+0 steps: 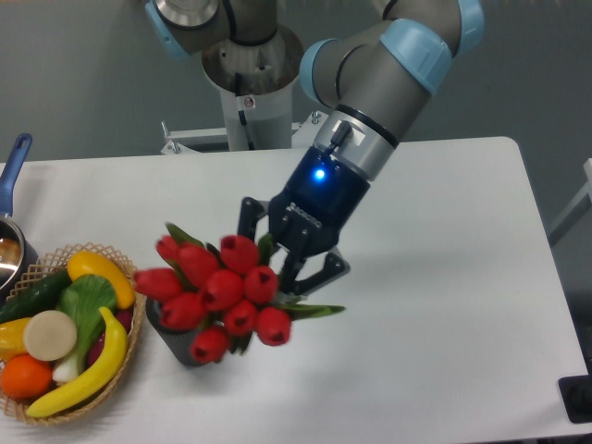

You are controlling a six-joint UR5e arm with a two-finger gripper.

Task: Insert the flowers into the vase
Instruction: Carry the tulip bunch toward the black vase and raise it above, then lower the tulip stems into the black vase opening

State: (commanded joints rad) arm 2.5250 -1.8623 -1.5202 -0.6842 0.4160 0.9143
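The white rectangular table has much bare surface to the right of the short dark grey ribbed vase, up to the right edge and the near edge, while to the left of the vase the room is narrow, because the woven wicker basket of fruit and vegetables stands just beside it. A blue-handled pot is at the left border, farther back than the vase. No label or writing can be read; only a blue light shines on the wrist of the arm. The black two-finger gripper is tilted toward the vase and its fingers are closed around the green stems of the bunch of red tulip flowers. The bunch is held above the vase and covers its mouth from the camera, so only the lower part of the ribbed wall shows. The red buds are packed closely, with green leaves pointing out to the right and upper left.
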